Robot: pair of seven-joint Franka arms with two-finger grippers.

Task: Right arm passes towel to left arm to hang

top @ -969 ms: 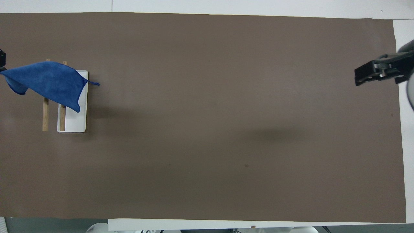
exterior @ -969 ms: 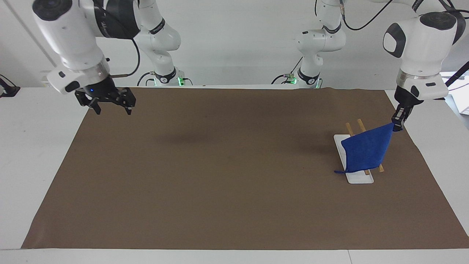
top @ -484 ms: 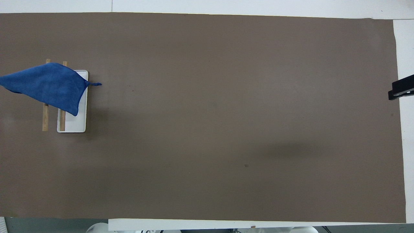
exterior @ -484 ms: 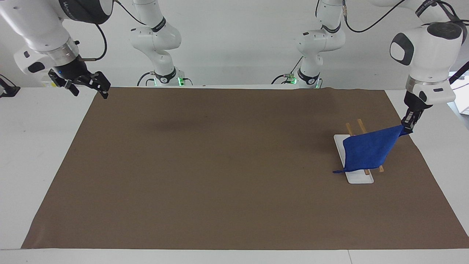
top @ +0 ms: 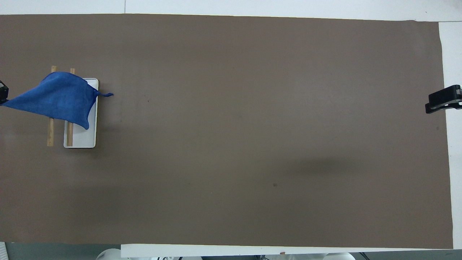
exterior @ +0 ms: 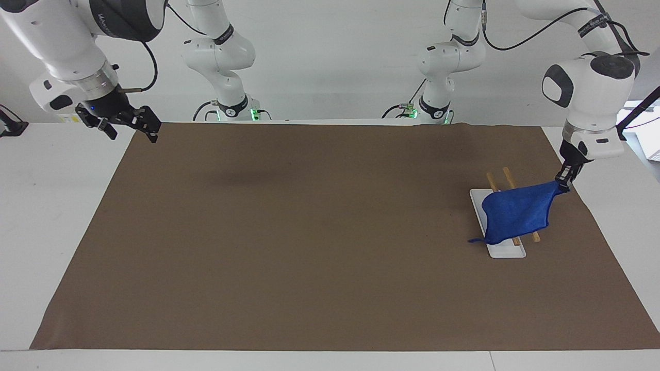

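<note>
The blue towel [exterior: 517, 211] is draped over a small rack of two wooden rods [exterior: 508, 176] on a white base [exterior: 506, 251], at the left arm's end of the table. My left gripper [exterior: 562, 181] is shut on one corner of the towel and holds that corner up, beside the rack. The towel also shows in the overhead view [top: 59, 98], its loop tag [top: 105, 94] pointing off the rack. My right gripper [exterior: 129, 126] is open and empty, raised over the mat's edge at the right arm's end; its tip shows in the overhead view [top: 443, 103].
A brown mat [exterior: 330, 237] covers most of the white table [exterior: 46, 206]. The arm bases [exterior: 232, 111] stand at the robots' edge.
My right gripper has pulled away from over the mat to its edge. My left gripper has shifted the held corner slightly; the towel has sagged lower over the rods.
</note>
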